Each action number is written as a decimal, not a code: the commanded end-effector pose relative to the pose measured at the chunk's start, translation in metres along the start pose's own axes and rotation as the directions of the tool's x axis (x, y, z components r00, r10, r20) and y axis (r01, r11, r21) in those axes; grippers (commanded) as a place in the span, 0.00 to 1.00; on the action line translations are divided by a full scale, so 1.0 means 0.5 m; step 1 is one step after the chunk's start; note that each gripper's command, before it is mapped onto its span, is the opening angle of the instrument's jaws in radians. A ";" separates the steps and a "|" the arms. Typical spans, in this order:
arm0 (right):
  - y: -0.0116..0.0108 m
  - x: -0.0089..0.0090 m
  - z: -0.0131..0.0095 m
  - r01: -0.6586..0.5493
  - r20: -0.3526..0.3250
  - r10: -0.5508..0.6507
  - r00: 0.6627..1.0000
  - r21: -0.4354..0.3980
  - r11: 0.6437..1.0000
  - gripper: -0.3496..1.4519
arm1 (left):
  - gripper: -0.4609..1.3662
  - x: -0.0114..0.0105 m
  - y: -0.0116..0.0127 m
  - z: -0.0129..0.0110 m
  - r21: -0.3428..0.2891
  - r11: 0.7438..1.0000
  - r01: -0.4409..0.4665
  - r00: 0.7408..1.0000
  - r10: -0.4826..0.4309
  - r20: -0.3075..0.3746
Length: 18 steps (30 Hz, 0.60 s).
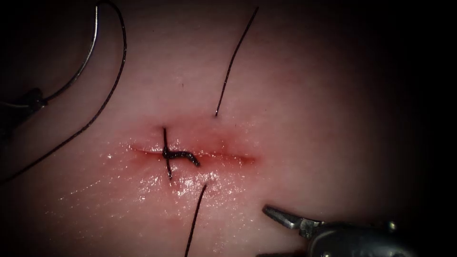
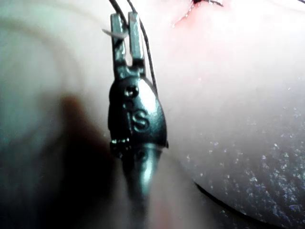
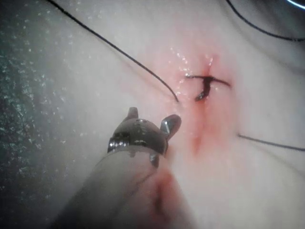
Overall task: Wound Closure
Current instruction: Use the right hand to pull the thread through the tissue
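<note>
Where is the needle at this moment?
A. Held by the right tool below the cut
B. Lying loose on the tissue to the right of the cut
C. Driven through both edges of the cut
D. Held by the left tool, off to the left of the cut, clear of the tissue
D. The endoscope view shows the needle curving up from the left tool, far left of the cut, while the right tool holds nothing.

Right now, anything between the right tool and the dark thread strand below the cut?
Nothing visible: bare wet tissue before the dark thread. Right tool holds nothing; left tool holds the curved steel needle by its end, outside the tissue.
</note>
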 end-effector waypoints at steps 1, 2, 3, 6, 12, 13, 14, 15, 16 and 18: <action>0.0003 -0.0007 0.0009 0.001 0.001 -0.001 1.000 0.008 1.000 0.98 | 0.06 0.0000 0.0000 -0.0001 -0.002 1.000 0.000 1.000 0.000 0.000; 0.0004 -0.0011 0.0015 0.002 0.001 -0.002 1.000 0.010 1.000 0.98 | 0.06 0.0000 0.0000 -0.0001 -0.002 1.000 0.000 1.000 0.000 0.000; 0.0007 -0.0017 0.0027 0.005 0.006 -0.005 1.000 0.014 1.000 0.98 | 0.06 0.0000 0.0000 -0.0001 -0.002 1.000 0.000 1.000 0.000 0.000; 0.0009 -0.0025 0.0050 0.007 0.007 -0.007 1.000 0.016 1.000 0.97 | 0.06 0.0000 0.0000 -0.0001 -0.002 1.000 0.000 1.000 0.000 0.000; 0.0012 -0.0040 0.0099 0.013 0.011 -0.014 1.000 0.032 0.999 0.96 | 0.06 0.0001 0.0001 -0.0001 -0.002 1.000 0.000 1.000 0.000 0.000; 0.0011 -0.0044 0.0113 0.021 0.013 -0.022 1.000 0.037 0.999 0.96 | 0.06 0.0001 0.0001 -0.0001 -0.002 1.000 0.000 1.000 0.000 0.000; 0.0010 -0.0045 0.0120 0.022 0.014 -0.023 1.000 0.038 0.999 0.96 | 0.06 0.0001 0.0001 -0.0001 -0.002 1.000 0.000 1.000 0.000 0.000; 0.0008 -0.0047 0.0127 0.018 0.017 -0.018 1.000 0.042 0.999 0.96 | 0.06 0.0001 0.0001 -0.0001 -0.002 1.000 0.000 1.000 0.000 0.000; 0.0004 -0.0048 0.0136 0.019 0.015 -0.020 1.000 0.045 0.999 0.96 | 0.06 0.0001 0.0001 -0.0001 -0.002 1.000 0.000 1.000 0.000 0.000; -0.0002 -0.0047 0.0147 0.014 0.013 -0.015 1.000 0.049 0.999 0.96 | 0.06 0.0001 0.0001 -0.0001 -0.002 1.000 0.000 1.000 0.000 0.000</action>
